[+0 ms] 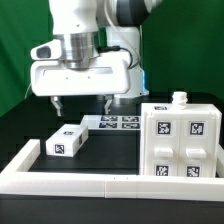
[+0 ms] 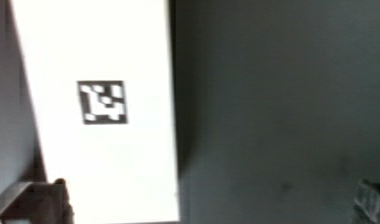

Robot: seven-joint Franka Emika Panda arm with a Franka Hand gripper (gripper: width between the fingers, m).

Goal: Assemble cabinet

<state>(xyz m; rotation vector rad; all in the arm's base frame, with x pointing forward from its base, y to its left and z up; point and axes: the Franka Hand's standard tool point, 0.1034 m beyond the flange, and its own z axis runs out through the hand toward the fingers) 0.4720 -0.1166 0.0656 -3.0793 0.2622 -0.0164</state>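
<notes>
Cabinet assembly, approx. midway by the look of it: cabinet body stands upright at the exterior view's right, tagged face to camera, knob on top. One loose white block lies flat, long axis diagonal toward the marker board, not yet fitted. Gripper hovers above w/ jaws apart, empty.

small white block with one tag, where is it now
Exterior view: the small white block lies toward that view's left, below the gripper, beside the marker board.
</notes>
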